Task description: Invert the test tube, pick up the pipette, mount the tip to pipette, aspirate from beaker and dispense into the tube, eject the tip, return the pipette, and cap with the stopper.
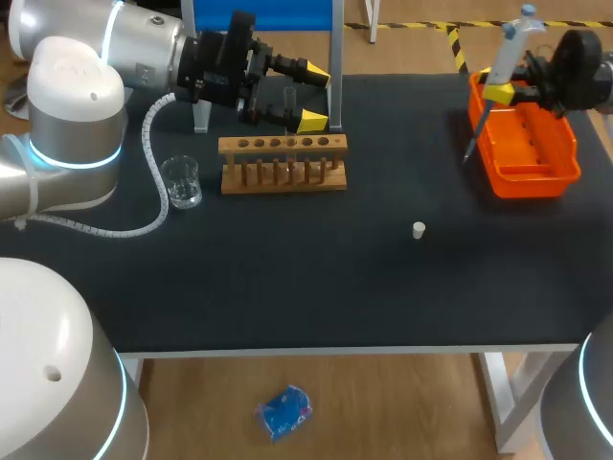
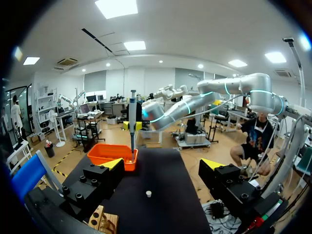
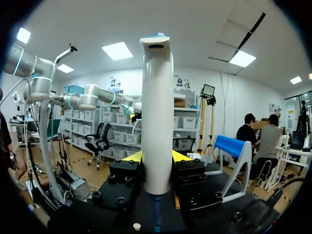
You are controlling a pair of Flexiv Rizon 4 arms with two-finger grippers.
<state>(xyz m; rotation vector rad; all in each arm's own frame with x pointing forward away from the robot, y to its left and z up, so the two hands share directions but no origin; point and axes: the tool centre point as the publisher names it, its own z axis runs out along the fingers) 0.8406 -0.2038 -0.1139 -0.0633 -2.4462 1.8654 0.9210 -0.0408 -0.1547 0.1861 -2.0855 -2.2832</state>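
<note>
Reader: Where is the white, blue-topped plastic pipette (image 1: pixel 506 53)?
Legend: Pinched in right gripper (image 3: pixel 157 157) at orange plastic tray (image 1: pixel 565 165) (narrow end down). Left gripper (image 1: pixel 313 96): fingers spread, by wooden rack (image 1: pixel 283 177).

our left arm (image 1: pixel 77 105) and right arm (image 1: pixel 575 412) wear rounded silver-white shells, with glowing cyan rings (image 1: pixel 72 158) at the joints. a white coiled cable (image 1: pixel 153 144) trails along the left one. our left gripper (image 2: pixel 163 168) and right gripper (image 3: pixel 157 158) are black blocks with round screws (image 2: pixel 79 196) and yellow wedge tips.
</note>
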